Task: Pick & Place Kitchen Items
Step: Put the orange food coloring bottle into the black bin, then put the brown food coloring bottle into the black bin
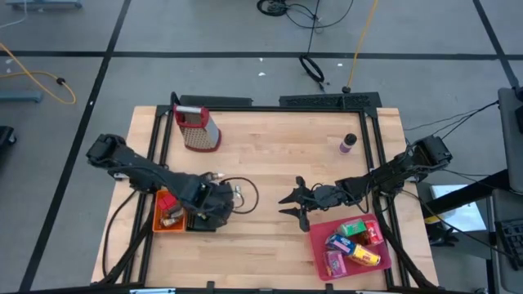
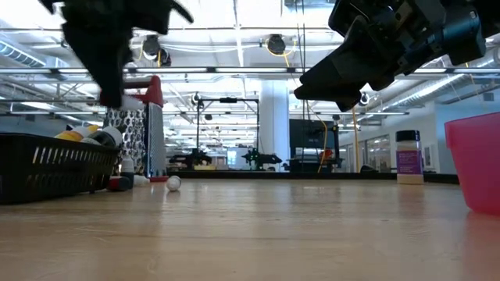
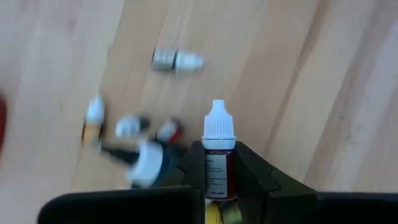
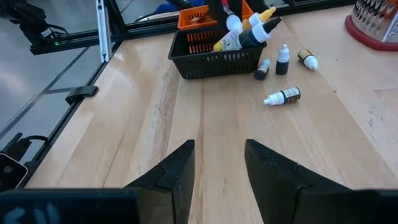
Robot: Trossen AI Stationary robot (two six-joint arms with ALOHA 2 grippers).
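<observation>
My left gripper (image 1: 219, 198) hangs over the table beside the black basket (image 4: 214, 55), shut on a small white-capped dropper bottle (image 3: 218, 134). Under it several more little bottles (image 3: 177, 60) lie loose on the wood; the right wrist view shows them (image 4: 282, 96) beside the basket, which holds other bottles. Behind the basket stands an orange bin (image 1: 167, 214). A pink tray (image 1: 320, 255) at the near right holds coloured cartons (image 1: 358, 241). My right gripper (image 4: 221, 165) waits open above the table's middle with nothing between its fingers. My left gripper pinches the labelled body (image 3: 217, 169) of the dropper bottle between its two fingers, coming from above and pointing steeply down. The bottle lies along the fingers, and its white cap (image 3: 219, 121) sticks out past the fingertips. It is lifted clear of the table.
A red-topped metal grater (image 1: 198, 128) stands at the far left, and a purple-labelled jar (image 1: 349, 144) at the far right. A black frame runs along the table's edges. Bare wood lies between the basket and the pink tray.
</observation>
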